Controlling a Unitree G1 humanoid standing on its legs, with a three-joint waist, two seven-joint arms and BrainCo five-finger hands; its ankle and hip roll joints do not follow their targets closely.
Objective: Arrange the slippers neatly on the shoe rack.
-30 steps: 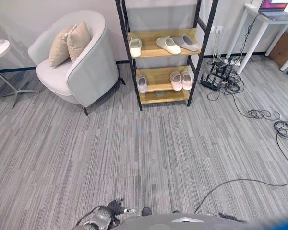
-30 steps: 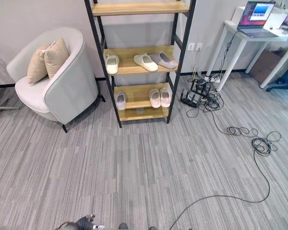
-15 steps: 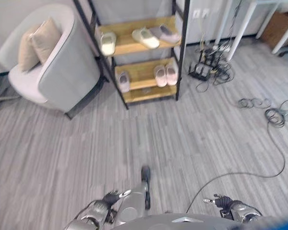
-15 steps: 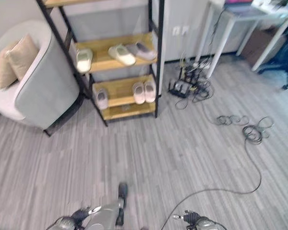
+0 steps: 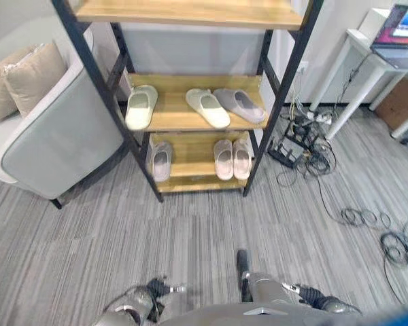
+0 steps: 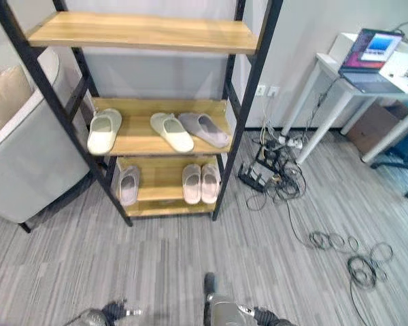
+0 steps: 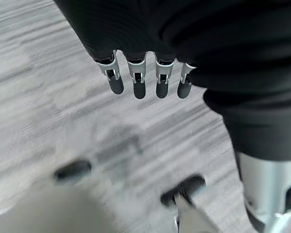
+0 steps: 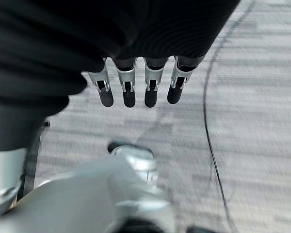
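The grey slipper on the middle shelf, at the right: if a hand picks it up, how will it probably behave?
The grey slipper looks soft and thick, so probably light, bending somewhat under a pinch. It lies flat, so it should slide, not roll. It sits against the pale slipper, which a push may shift.

armchair [image 5: 47, 136] cut off at edge, laptop [image 5: 402, 26] partly cropped

Shoe rack [image 5: 158, 114]: middle shelf carries three slippers [image 5: 207, 107], two together, one apart. Lower shelf carries a pink pair [image 5: 232, 157] side by side and one grey slipper [image 5: 160, 160].
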